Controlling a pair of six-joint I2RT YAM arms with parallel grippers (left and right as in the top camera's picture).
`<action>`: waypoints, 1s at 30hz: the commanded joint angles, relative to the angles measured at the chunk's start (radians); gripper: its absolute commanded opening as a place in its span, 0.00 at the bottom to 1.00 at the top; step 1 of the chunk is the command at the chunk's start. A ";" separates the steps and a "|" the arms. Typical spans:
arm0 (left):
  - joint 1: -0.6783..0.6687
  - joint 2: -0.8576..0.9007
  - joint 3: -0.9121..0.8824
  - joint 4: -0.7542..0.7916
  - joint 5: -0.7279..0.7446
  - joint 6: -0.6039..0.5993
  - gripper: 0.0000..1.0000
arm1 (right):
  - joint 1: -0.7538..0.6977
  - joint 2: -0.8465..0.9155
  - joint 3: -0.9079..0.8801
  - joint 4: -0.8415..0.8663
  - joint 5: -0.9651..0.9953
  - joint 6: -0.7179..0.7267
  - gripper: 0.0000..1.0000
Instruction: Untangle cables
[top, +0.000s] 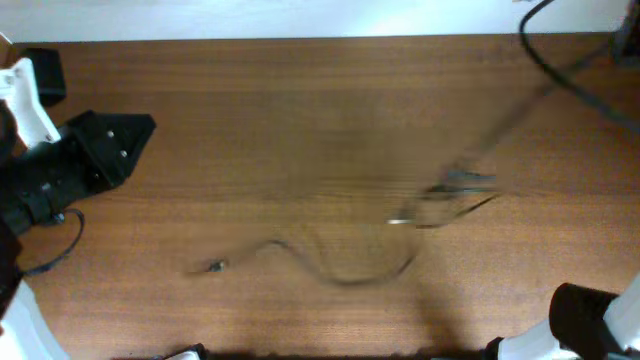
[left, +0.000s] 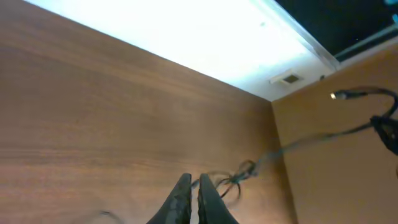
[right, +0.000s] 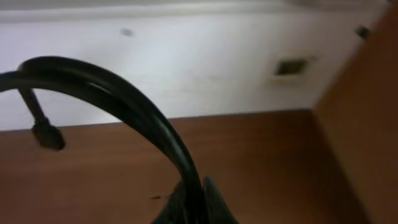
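Note:
One thin black cable (top: 340, 275) lies in a loose curve on the table, its plug end (top: 214, 265) at the left. A second cable (top: 510, 115), blurred, runs taut from a small knot (top: 450, 188) up to my right gripper (top: 625, 45) at the far right edge. In the right wrist view my right gripper (right: 194, 198) is shut on this cable (right: 124, 93), whose free plug end (right: 47, 134) hangs beyond the loop. My left gripper (top: 135, 130) is far left, away from the cables. In the left wrist view it (left: 196, 190) is shut and empty, with the knot (left: 239, 174) just beyond it.
The wooden table (top: 300, 110) ends at a white wall (top: 300, 15) at the back. The left arm's body (top: 50, 170) fills the left edge. The right arm's base (top: 590, 320) sits at the bottom right corner.

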 joint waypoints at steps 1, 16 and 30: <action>0.046 0.000 -0.002 -0.015 -0.014 0.040 0.07 | -0.106 0.056 0.007 0.014 -0.064 0.064 0.04; 0.006 0.036 -0.002 0.235 0.078 0.109 0.99 | 0.589 -0.053 0.010 0.032 0.063 -0.076 0.99; -0.457 -0.681 -1.046 1.265 -0.733 0.200 0.99 | 0.501 -1.111 -1.245 0.787 0.287 0.013 0.99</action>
